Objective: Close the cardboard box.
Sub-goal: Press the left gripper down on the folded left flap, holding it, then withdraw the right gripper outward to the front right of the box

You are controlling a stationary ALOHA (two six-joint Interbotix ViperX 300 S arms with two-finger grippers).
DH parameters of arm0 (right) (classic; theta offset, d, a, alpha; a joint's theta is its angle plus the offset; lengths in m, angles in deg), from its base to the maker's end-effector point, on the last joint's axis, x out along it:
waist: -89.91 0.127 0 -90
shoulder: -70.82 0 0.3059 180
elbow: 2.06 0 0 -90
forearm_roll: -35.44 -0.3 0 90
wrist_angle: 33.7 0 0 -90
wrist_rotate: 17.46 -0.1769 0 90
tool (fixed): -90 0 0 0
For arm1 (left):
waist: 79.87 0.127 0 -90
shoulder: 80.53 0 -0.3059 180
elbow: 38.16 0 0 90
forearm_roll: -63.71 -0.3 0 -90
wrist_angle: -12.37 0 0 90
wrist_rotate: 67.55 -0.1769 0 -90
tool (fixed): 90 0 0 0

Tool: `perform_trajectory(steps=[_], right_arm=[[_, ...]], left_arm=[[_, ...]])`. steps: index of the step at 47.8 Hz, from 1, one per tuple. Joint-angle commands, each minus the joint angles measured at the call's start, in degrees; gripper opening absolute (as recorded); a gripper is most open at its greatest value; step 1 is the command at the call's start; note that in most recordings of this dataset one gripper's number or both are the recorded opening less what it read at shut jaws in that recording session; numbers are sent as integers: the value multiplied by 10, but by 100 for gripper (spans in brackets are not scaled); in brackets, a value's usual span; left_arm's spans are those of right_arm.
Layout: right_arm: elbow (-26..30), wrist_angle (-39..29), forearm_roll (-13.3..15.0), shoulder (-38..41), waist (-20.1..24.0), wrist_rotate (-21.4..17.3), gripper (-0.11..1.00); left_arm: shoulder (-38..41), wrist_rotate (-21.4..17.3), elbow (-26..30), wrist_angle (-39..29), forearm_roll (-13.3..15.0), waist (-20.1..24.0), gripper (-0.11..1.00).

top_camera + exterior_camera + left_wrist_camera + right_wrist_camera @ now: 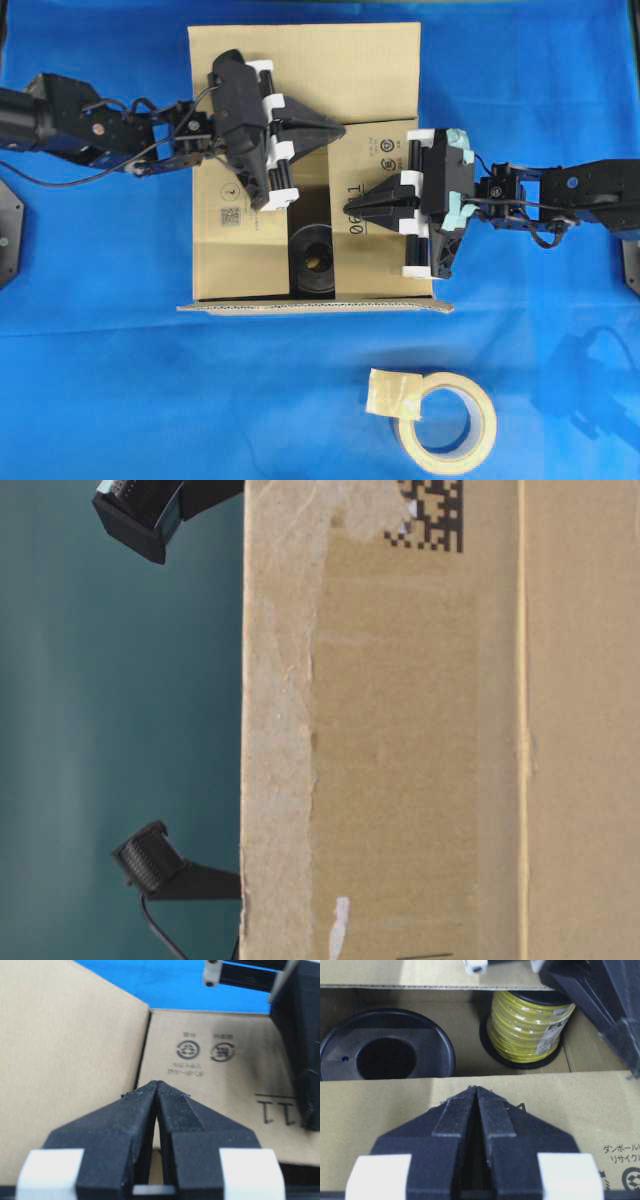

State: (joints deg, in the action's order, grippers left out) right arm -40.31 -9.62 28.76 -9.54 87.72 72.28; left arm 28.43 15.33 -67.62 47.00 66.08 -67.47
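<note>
Mid-close on cardboard box: side flaps nearly down, gap left over spools. Left gripper and right gripper fingers pressed together, empty. Next: press flaps flat, fold long flaps.

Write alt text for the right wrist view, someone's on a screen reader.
The right gripper, fingers together, sits over a flap of the cardboard box. Through the gap beyond, inside the box, are a black spool lying flat and a spool of yellow wire; part of the left gripper shows at top right.
</note>
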Motion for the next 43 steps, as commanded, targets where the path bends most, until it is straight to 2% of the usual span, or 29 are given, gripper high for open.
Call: perform_trajectory(steps=[1,33,43], right_arm=[[4,5,-2,-3,3,-1,0],[9,1,-1,-7,4,-1,0],[16,-49,-1,-71,4,-1,0]], left_arm=[[-1,-2,18,5,0,8,0],[18,-2,19,1,0,19,0],[18,-1,18,-1,0,17,0]])
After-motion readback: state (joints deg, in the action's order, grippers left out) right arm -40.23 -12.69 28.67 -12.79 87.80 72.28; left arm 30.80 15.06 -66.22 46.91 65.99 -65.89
